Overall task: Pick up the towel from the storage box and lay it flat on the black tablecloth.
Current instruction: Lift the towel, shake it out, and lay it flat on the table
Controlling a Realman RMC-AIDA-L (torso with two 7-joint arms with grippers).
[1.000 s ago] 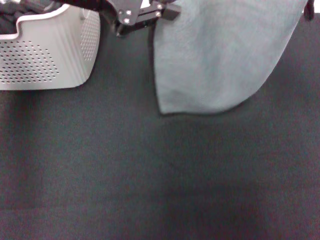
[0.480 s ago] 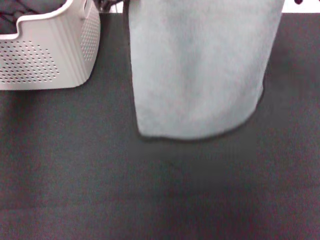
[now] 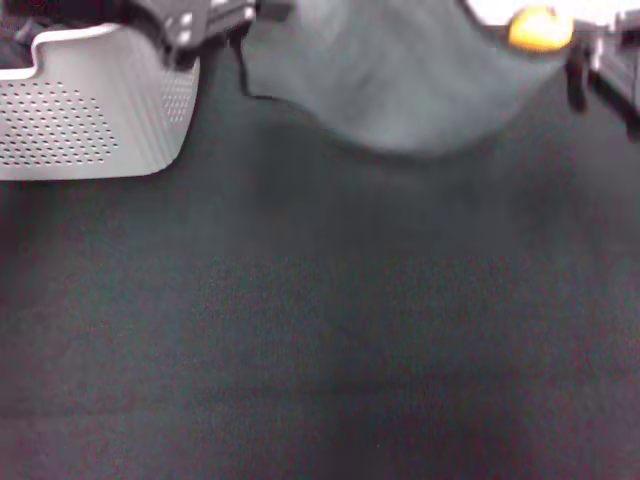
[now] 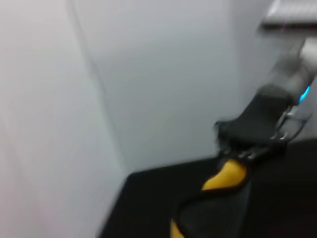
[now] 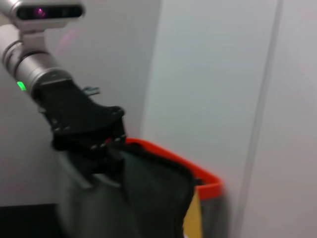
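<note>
Both grippers clamp the towel (image 3: 400, 80) by its upper corners and hold it stretched between them, up in the air at the far side of the black tablecloth (image 3: 320, 330). Seen from the head, the left gripper (image 3: 215, 22) pinches the towel's left corner just beside the storage box (image 3: 90, 110), and the right gripper (image 3: 590, 55) pinches the opposite corner near the right edge of the view. The towel hangs between them as a shallow grey-teal sag, lowest in the middle, with a black stitched edge. At the right-hand corner a small fold of its orange-yellow side shows.

The left wrist view looks across at the right gripper (image 4: 247, 148), dark and closed on a bunched orange-yellow corner, with the towel's (image 4: 218, 208) black-edged cloth drooping below it. The right wrist view looks back at the left gripper (image 5: 106, 148), also closed on cloth, with the towel (image 5: 143, 198) hanging dark beneath it and the orange-red rim of a bin showing behind it.

The storage box stands on the tablecloth at the far left, light grey with small-hole perforated sides and rounded corners. The towel is outside it and apart from its wall. Whether the lowest part of the towel touches the tablecloth cannot be told. A pale wall (image 4: 148, 74) rises behind the table.
</note>
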